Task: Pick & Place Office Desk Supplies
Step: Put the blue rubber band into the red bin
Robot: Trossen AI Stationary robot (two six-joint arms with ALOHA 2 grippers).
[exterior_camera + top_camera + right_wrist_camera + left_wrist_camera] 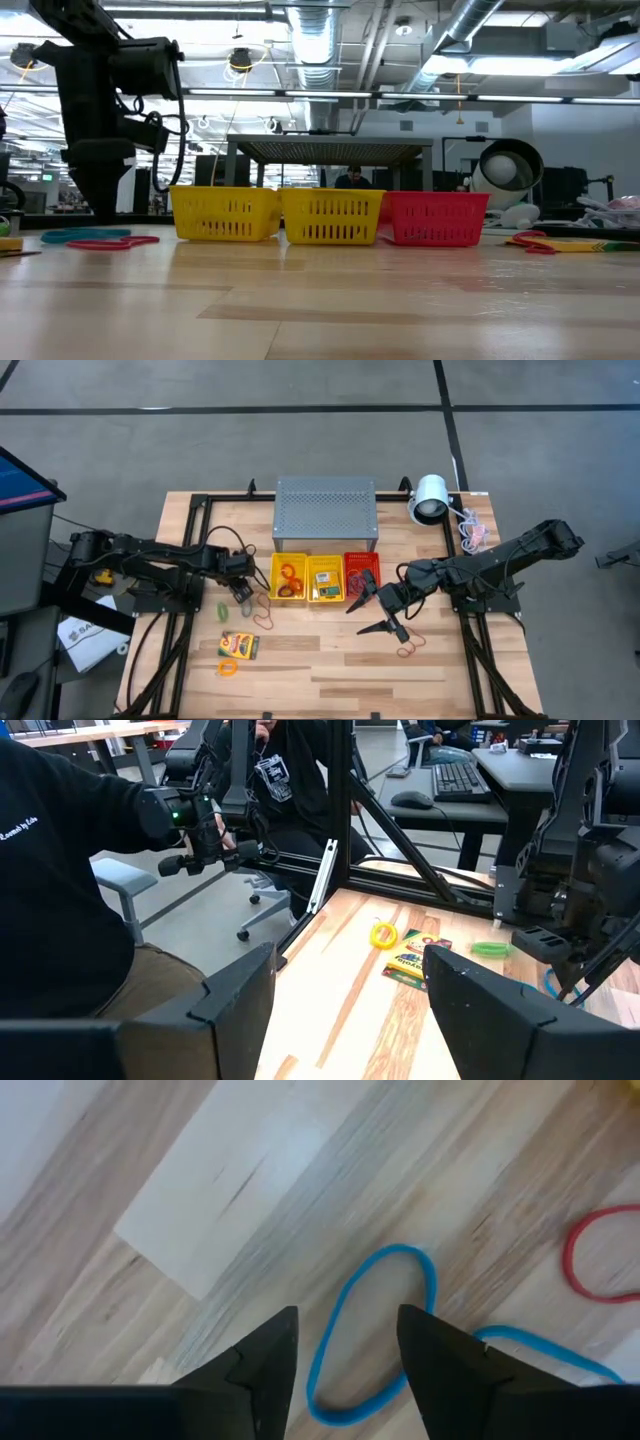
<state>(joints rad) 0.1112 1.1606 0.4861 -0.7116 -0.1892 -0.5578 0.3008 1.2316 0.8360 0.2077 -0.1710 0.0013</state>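
The left hand [345, 1355] hangs released just above a thin blue rubber band loop [372, 1330] lying flat on the pale wooden surface [200, 1210], low in the left wrist frame's centre, its fingers straddling one side of the loop. The band looks light, limp and stretchy, so it should be pinched across a single strand, pressed close to the wood. The right hand [385, 610], centre-right in the high view, is also released, holding nothing.
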